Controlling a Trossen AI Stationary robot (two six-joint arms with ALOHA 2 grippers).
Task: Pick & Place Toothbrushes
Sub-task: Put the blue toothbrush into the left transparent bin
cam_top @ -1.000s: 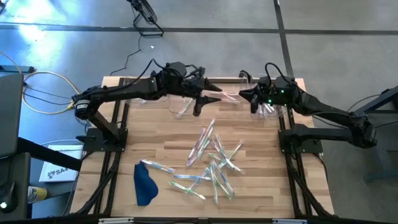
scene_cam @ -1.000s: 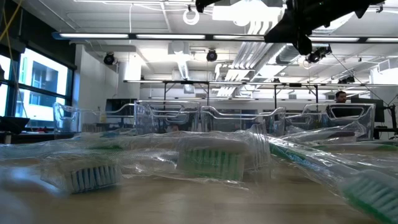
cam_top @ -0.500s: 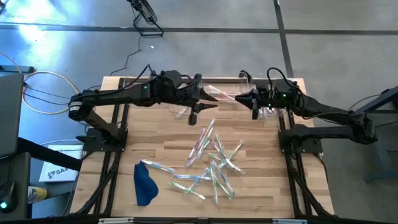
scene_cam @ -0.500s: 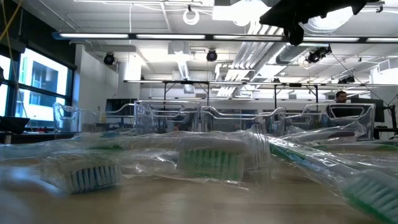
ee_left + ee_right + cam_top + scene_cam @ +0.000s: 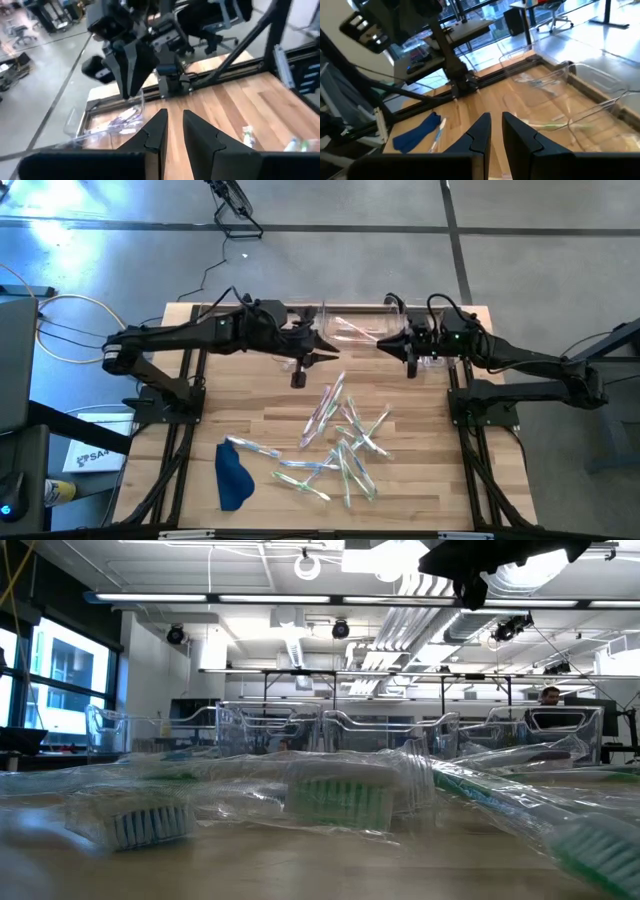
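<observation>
The slim toothbrushes in clear glossy wrappers (image 5: 340,442) lie scattered mid wooden tabletop (image 5: 270,415), blurred in the low view. Left gripper (image 5: 322,355) and right gripper (image 5: 384,343) hover by the clear plastic rectangular bins (image 5: 355,330), both empty, only the right's fingers clenched.

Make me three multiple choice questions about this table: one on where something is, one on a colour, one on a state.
1. Where does the cloth lie?
A. near-left part of the table
B. inside a bin
C. under the right arm

2. What colour is the cloth?
A. red
B. dark blue
C. white

3. What is the left gripper carrying?
A. nothing
B. a toothbrush
C. the cloth

Answers: 1 A, it sits left of the toothbrushes in the high view. 2 B, plainly blue. 3 A, the left wrist view shows nothing between its fingers.
</observation>
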